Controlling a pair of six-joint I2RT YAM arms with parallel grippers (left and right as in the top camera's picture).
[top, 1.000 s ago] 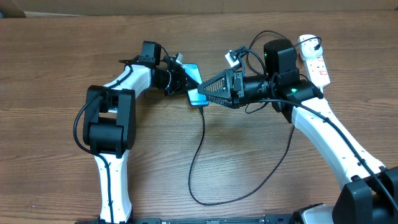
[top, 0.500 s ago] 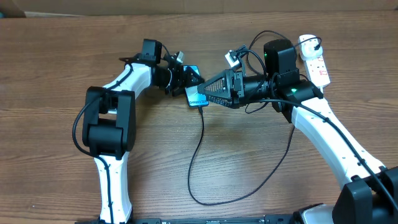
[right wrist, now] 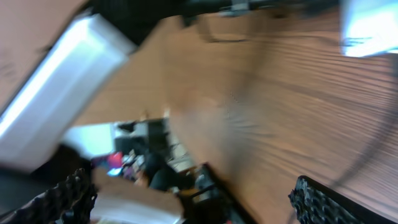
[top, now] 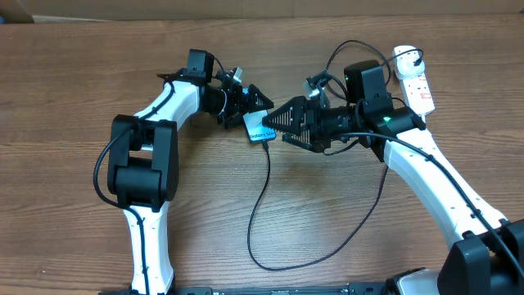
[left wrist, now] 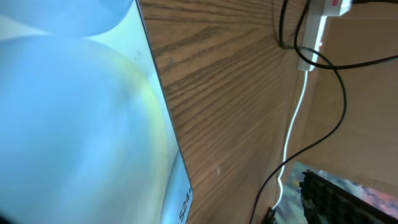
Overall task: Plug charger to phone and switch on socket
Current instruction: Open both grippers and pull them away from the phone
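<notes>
Phone (top: 259, 131): slim, cyan screen lit, tilted, mid tabletop (top: 65, 123). Charger (top: 250, 229): thin black cable, one end meeting phone's near edge, the rest in a wide loop. Socket (top: 416, 82): white strip, red switches, far right, well apart from phone.

Table: you have a brown wood-grain top (top: 65, 98) filling the overhead view, its grain running left to right.
Back board: a plain tan cardboard strip (top: 246, 6) lies along the table's far edge.
Side panel: your left wrist view shows a tan panel (left wrist: 367, 124) on its right.
Right wrist background: blurred, but you can make out clutter beyond the wood-grain table.
</notes>
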